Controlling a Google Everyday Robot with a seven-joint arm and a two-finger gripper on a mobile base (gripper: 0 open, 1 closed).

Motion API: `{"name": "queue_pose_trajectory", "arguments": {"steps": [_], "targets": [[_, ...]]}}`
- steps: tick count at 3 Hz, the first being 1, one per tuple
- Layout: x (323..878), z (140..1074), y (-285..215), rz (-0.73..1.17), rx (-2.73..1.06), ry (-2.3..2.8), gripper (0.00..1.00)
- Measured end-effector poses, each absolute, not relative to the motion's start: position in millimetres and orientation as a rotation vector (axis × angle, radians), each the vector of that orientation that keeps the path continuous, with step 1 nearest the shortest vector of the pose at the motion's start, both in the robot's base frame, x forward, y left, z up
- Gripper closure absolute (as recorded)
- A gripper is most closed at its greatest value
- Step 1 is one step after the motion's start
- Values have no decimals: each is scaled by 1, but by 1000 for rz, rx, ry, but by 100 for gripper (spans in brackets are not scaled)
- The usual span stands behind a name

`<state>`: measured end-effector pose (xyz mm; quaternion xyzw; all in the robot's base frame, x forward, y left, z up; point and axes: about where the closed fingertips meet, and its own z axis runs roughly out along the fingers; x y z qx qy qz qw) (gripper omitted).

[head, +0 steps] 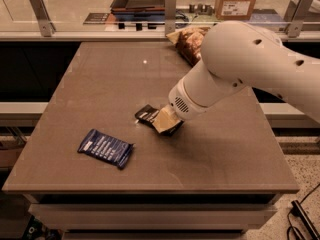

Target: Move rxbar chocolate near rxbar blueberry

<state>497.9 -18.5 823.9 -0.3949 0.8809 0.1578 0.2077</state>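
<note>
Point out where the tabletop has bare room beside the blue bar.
Bare tabletop lies behind the rxbar blueberry toward the far left corner, and at the right front. Crowded: the middle, gripper at the rxbar chocolate; far edge, chip bag.

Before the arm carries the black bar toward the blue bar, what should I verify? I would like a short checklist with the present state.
1. pincer down at the rxbar chocolate: ok.
2. Hold on that bar secure: cannot tell.
3. rxbar blueberry flat on the table, front left, uncovered: ok.
4. Nothing lying between the two bars: ok.
5. chip bag at the back edge, off that route: ok.
6. Bars already close together: not ok.
</note>
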Motion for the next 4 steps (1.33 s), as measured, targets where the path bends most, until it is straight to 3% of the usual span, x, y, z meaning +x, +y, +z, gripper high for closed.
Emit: {"name": "queue_pose_trajectory", "arguments": {"steps": [1,2,4], "targets": [[493,821,-10,453,-1138,2442,100],[493,825,-10,453,-1138,2442,82],[492,827,-9,449,-1144,2438,36]]}}
